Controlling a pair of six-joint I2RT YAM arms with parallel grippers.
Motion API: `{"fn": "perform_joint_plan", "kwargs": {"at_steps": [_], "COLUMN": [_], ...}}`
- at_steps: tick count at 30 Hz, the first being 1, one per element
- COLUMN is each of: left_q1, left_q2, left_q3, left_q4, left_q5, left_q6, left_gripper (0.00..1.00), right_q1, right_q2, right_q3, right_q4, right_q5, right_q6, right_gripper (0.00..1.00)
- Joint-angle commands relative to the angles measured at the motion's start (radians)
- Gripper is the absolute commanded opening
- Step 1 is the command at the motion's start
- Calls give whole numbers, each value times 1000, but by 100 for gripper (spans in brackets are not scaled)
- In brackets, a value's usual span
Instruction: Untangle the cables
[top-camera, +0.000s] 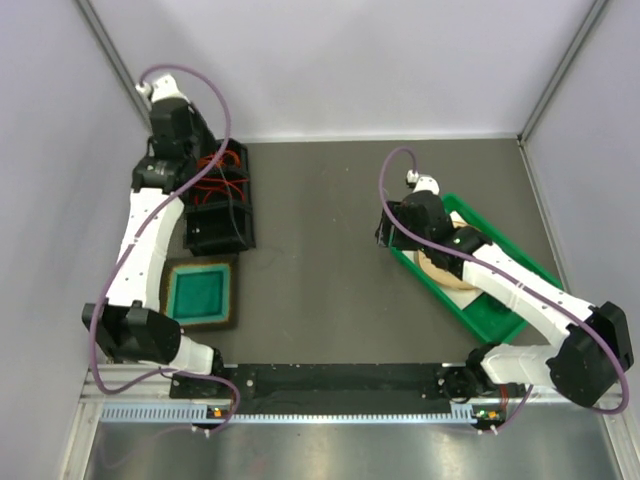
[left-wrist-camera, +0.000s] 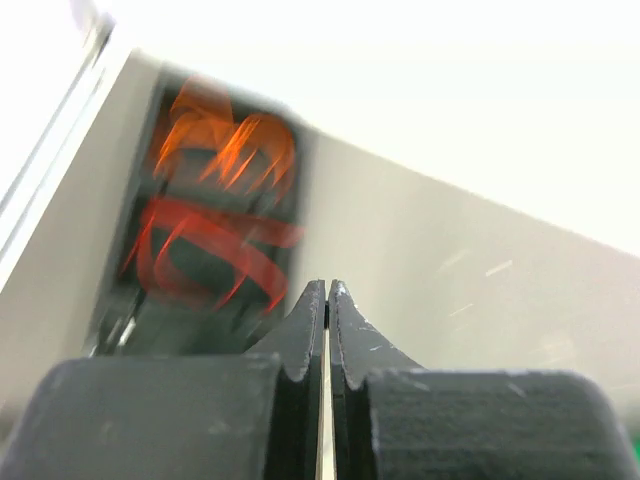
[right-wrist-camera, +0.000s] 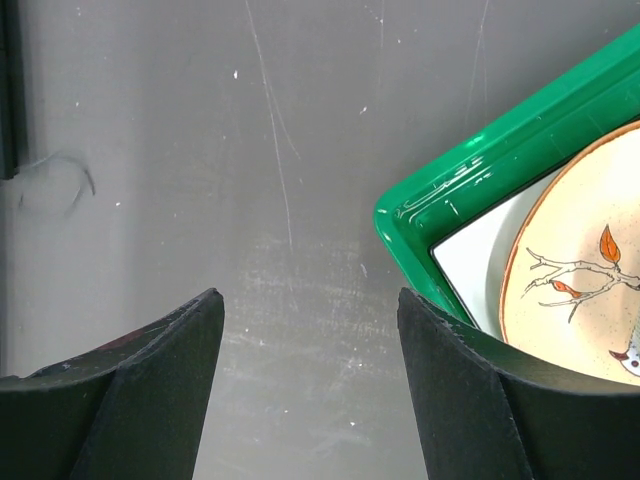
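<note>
Little looked done — your thin orange-red looped cables (top-camera: 216, 178) lay bunched inside the black plastic tray (top-camera: 222, 232). Your left gripper (left-wrist-camera: 327, 298), by that tray, was closed on a thin grey cable; your right gripper (right-wrist-camera: 310, 335), well apart from it, gaped empty.

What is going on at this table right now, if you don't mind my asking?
Two robot arms are meant to untangle the cables, orange-red loops lying in a black bin at the far left. The left hand faces them, shut, with a thin grey cable between its fingers. The right hand hangs open and empty over the corner of a green tray that holds a patterned plate. Only the left hand is gripping a cable at this moment.
</note>
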Motion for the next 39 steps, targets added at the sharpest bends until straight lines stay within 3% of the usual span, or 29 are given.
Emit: {"fn": "perform_joint_plan", "kwargs": {"at_steps": [1,10,22,26,29,32,33,34,39], "left_q1": [1,1,1,2,2,-2,-4,-4,-7], "left_q2": [-6,46,85,97,91,-1,-86,-124,-240], "left_q3": [256,654,768,774,745,543,376,313,154], "left_q4": [-19,-62,-7,-10,-20,60,105,127,56], "left_q5": [143,163,88,146,200,229,217,217,229], "left_q6": [21,77,113,72,31,-15,-28,-38,-69], "left_gripper": [0,0,0,0,0,0,0,0,0], "right_q1": [-10,-10,-8,-8,-8,-10,-8,-8,-8], "right_q2": [4,21,18,12,15,13,12,12,21], "right_q3": [13,33,36,30,26,15,12,9,12], "right_q4": [36,42,26,26,31,34,33,34,37], "right_q5": [-8,-40,-43,-37,-37,-40,-40,-37,-51], "right_q6": [9,12,12,14,18,21,23,26,21], "right_gripper": [70,70,70,70,70,70,70,70,70]}}
